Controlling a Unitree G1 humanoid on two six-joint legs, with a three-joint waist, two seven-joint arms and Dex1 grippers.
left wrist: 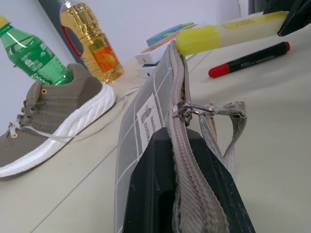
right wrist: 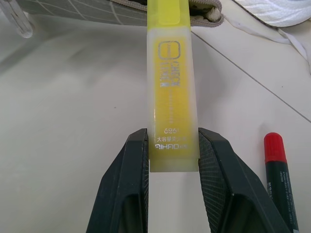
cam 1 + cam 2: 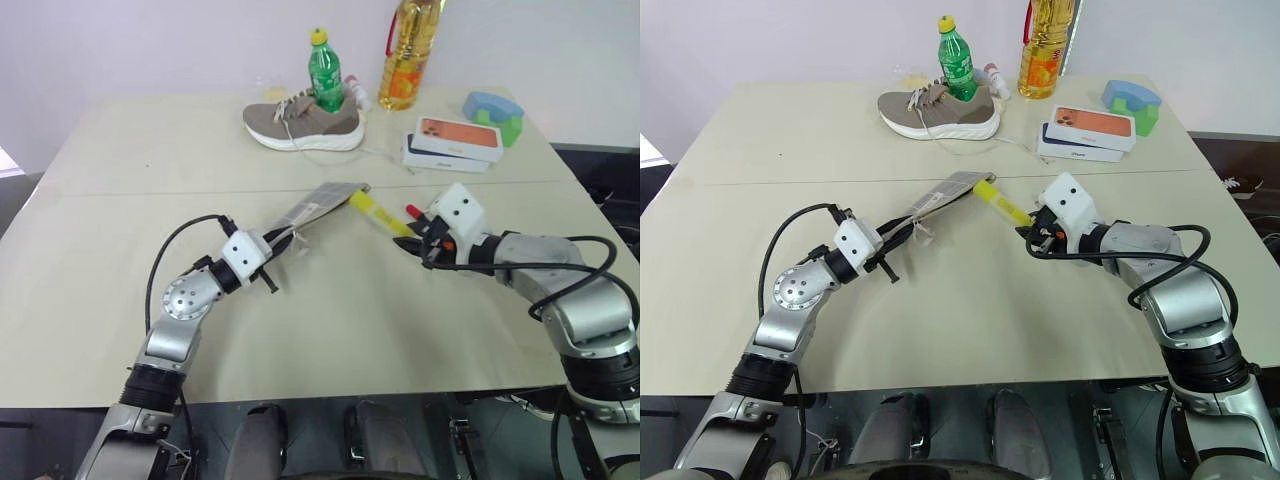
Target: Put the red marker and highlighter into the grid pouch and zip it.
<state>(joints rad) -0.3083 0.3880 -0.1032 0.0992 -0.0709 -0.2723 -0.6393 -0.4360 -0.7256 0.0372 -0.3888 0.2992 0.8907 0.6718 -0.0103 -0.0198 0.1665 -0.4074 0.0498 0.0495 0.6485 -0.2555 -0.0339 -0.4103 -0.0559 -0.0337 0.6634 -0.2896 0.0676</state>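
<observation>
Mid-insertion, highlighter at the pouch mouth. I have the left gripper (image 3: 283, 238) clamped fully on one end of the grid pouch (image 3: 318, 205), holding it lifted off the worktop (image 3: 120, 260) and tilted, zipper edge turned upward, so that the far open end faces the other arm; the pale pull tab (image 1: 228, 109) hangs loose beside the zipper track close to my fingers, which suggests the zip is run well back.

The right gripper (image 3: 418, 243) is closed across the tail of the highlighter (image 3: 1000, 205), jaws only as far apart as the barrel is wide. I hold it by the tail so the whole free length can be fed forward. Its cap end touches the pouch's open end near the middle of the worktop; whether the tip is already inside I cannot tell.

The red marker (image 2: 281, 182) lies flat on the worktop just beside the right gripper, toward the worktop's right edge, waiting its turn.

Along the far edge stand a shoe (image 3: 302, 122), a green bottle (image 3: 325, 72), an oil bottle (image 3: 408, 52), stacked phone boxes (image 3: 452, 143) and a blue-green block (image 3: 494, 113), all well apart from the work.

By my reading the task is under halfway: one pen is being inserted, the other is untouched, and the zip is not yet drawn.
</observation>
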